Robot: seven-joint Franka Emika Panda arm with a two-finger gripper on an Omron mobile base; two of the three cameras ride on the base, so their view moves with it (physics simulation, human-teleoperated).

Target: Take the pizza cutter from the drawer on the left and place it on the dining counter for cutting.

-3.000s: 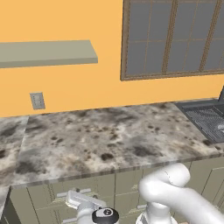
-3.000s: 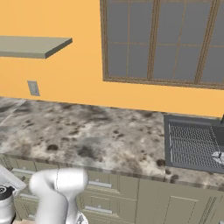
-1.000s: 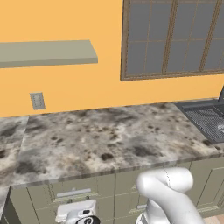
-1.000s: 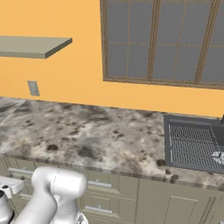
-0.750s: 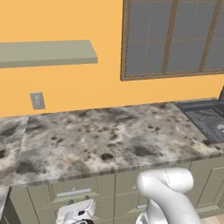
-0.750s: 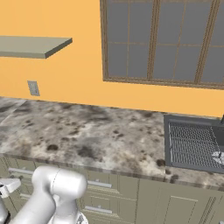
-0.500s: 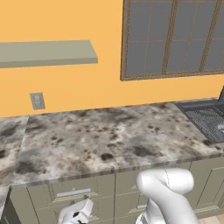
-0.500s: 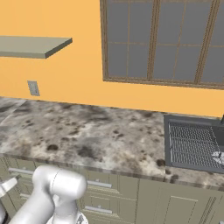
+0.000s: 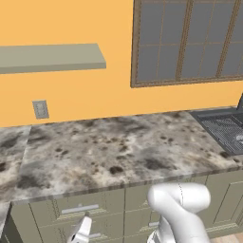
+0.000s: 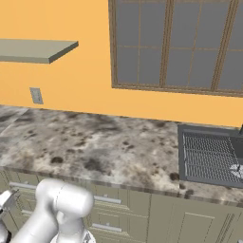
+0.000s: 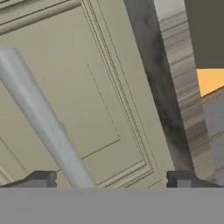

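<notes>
Since the earlier frames my arm has swung lower in front of the cabinets: the white hand that sat beside the drawer row three seconds ago is now mostly below the edge of the left base view, and the camera itself has not shifted. The gripper [image 11: 109,183] has its jaws wide apart, and the hand view shows them straddling the silver horizontal bar handle [image 11: 41,122] of the shallow sage-green drawer [image 9: 78,209], holding nothing.

The bar is bare metal, round and rigid, so I judge it will not flex but could slip between smooth pads; I want to close on its middle, square across it, so the pull runs straight out and the drawer does not rack. The drawer front looks light and should slide easily, though I can't tell how it runs.

The pizza cutter is presumably inside the closed drawer, out of sight. I expect a thin wheel on a stiff handle, light, best taken by the handle.

The long mottled grey-brown marble worktop [image 9: 118,147] sits above the drawers; the dining counter is elsewhere.

I can read no brand, label or writing; the grey wall outlet plate [image 9: 40,109] is blank.
</notes>
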